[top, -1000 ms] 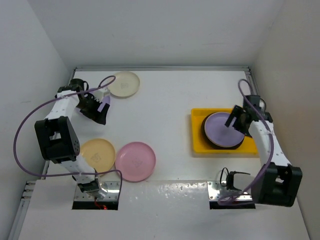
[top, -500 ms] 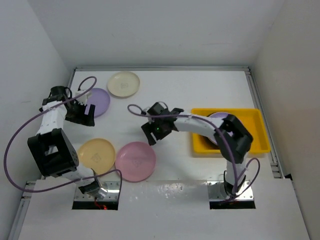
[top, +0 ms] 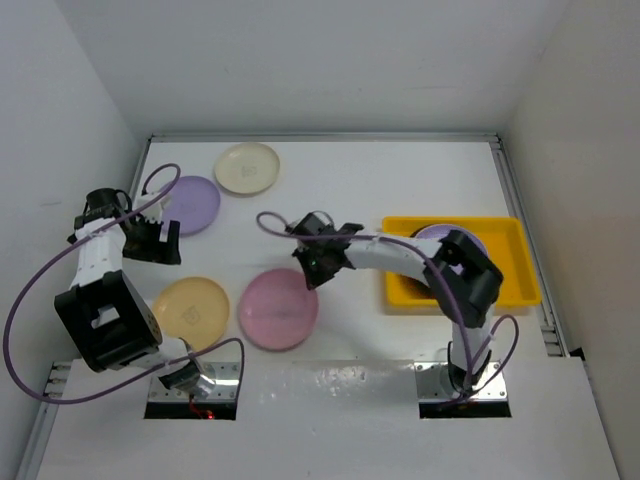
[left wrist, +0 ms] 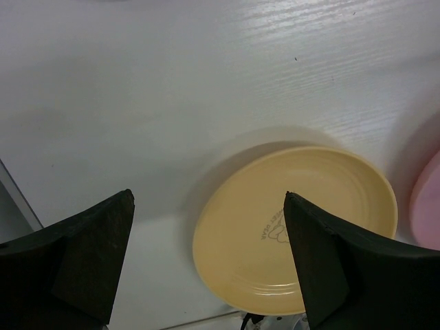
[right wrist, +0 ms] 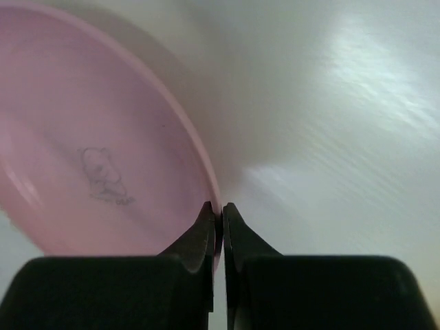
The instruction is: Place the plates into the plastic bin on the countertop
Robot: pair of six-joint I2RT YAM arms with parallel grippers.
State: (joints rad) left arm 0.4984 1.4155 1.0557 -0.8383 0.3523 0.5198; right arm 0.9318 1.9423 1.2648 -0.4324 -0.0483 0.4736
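Note:
The pink plate (top: 278, 310) (right wrist: 89, 151) lies at the near middle of the countertop (top: 400, 170). My right gripper (top: 318, 268) (right wrist: 219, 210) is shut on its far right rim, one finger on each side of the edge. My left gripper (top: 160, 245) (left wrist: 207, 194) hangs open near the left wall, with nothing between its fingers. The orange-yellow plate (top: 193, 306) (left wrist: 295, 227) lies just nearer than it. A lilac plate (top: 190, 203) and a cream plate (top: 247, 168) lie at the far left. The yellow plastic bin (top: 400, 290) holds a lilac plate (top: 440, 232), partly hidden by my right arm.
White walls close in the countertop on the left, back and right. A thin metal edge (top: 520, 215) runs along the right side beside the bin. The pink plate's rim (left wrist: 430, 199) shows at the right edge of the left wrist view.
My right arm swung from the bin to the pink plate and shut on its rim; the plate shifted slightly. My left gripper drew back from the lilac plate toward the near left.

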